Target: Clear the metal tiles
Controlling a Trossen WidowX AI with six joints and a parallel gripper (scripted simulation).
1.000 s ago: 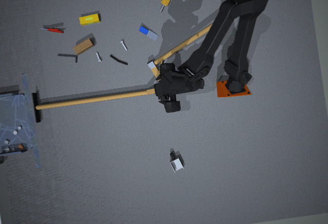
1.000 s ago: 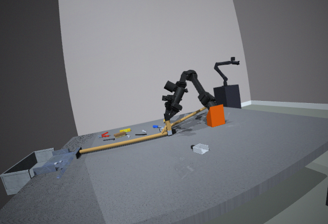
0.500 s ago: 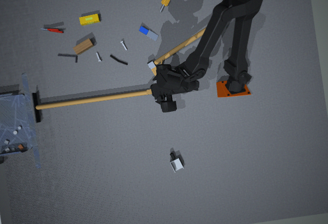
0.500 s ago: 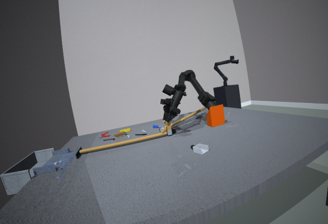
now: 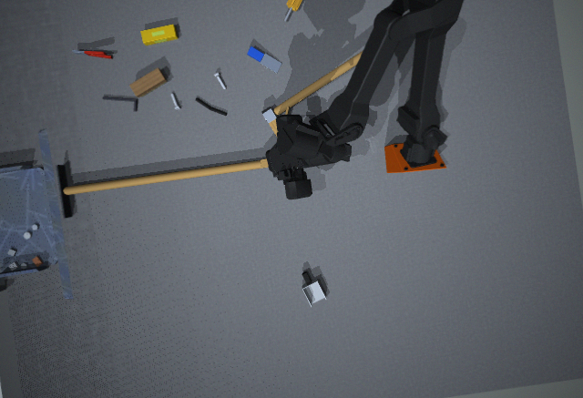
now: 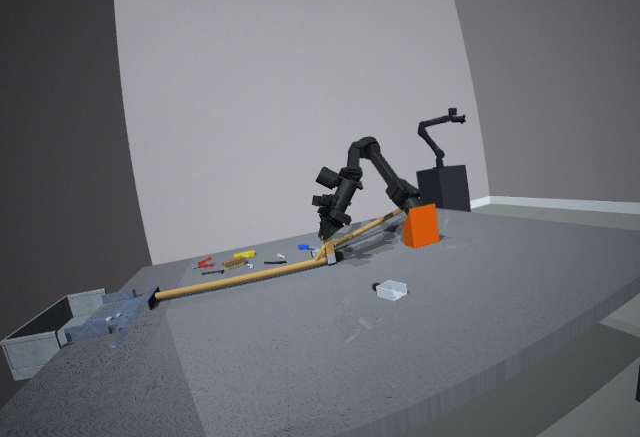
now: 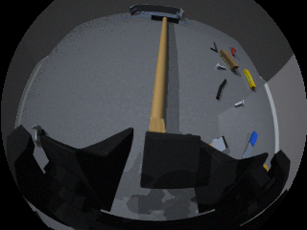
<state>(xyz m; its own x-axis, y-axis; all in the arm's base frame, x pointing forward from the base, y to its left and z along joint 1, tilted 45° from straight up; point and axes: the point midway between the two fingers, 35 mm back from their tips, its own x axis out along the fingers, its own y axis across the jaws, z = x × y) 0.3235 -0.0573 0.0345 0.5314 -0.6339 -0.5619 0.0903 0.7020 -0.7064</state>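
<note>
The long scraper lies with its black blade at the near edge of the bluish bench plate. Several small tiles, white and orange, show on or over the plate; see-through surfaces blur which. The grey catch box is at the far end. My gripper is open, fingers part-way apart around the scraper's raised black grip. A gap shows at the left finger; contact at the right finger cannot be told.
A second wooden tool lies close beside the grip, its wooden shaft running under the arm. A blue-handled tool, wood block, yellow block and bolts lie behind. A white scoop is in front.
</note>
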